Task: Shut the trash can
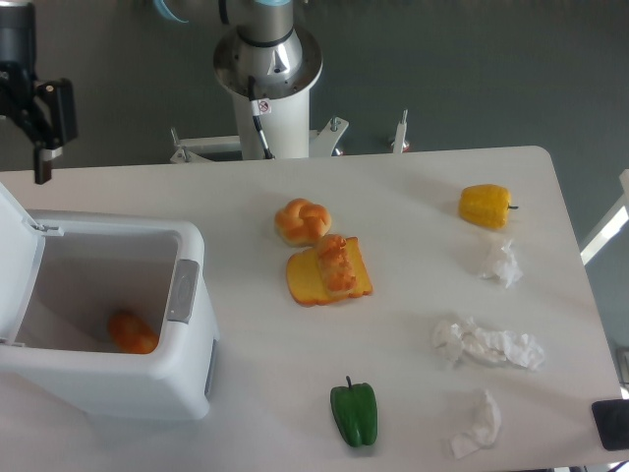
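The trash can (118, 379) is a large white bin at the table's front left. Its lid (18, 258) stands swung up along the left side, leaving the inside exposed. A grey latch (183, 291) sits on the right-hand rim. An orange food item (133, 332) lies at the bottom. My gripper (6, 162) hangs at the frame's left edge, above and behind the lid's far corner, apart from it. One black finger (46, 147) shows, set wide from the wrist; the other is cut off by the frame edge. Nothing is held.
A bread roll (303, 220) and a cheese sandwich (329, 272) lie mid-table. A green pepper (354, 413) sits near the front edge, a yellow pepper (486, 206) at the far right. Crumpled tissues (486, 345) lie on the right side. The robot base (267, 69) stands behind the table.
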Controlling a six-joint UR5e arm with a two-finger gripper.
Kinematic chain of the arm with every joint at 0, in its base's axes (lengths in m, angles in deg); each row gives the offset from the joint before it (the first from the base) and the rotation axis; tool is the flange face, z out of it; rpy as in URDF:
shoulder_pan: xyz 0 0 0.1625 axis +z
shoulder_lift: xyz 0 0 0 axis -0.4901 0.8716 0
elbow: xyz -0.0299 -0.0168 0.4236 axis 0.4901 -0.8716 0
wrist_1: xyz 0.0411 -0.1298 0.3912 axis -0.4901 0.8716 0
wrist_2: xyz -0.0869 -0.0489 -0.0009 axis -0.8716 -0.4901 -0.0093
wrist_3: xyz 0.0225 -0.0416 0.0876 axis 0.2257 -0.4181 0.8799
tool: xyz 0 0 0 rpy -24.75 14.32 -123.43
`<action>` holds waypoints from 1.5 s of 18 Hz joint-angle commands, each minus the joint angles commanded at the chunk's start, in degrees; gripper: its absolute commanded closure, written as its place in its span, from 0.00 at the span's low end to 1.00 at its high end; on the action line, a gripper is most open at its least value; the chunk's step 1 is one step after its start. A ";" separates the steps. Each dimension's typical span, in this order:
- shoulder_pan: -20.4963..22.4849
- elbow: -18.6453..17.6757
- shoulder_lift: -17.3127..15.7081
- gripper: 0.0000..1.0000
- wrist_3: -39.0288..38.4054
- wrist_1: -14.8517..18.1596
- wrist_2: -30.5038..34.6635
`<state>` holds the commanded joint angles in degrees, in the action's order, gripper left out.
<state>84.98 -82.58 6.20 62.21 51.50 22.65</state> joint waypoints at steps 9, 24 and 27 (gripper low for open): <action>4.76 0.44 2.80 0.00 0.00 0.09 2.36; 8.54 -2.11 8.70 0.00 2.11 -0.44 6.68; 8.54 -2.28 9.14 0.00 2.11 -0.44 6.77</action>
<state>93.52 -84.87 15.35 64.32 51.06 29.42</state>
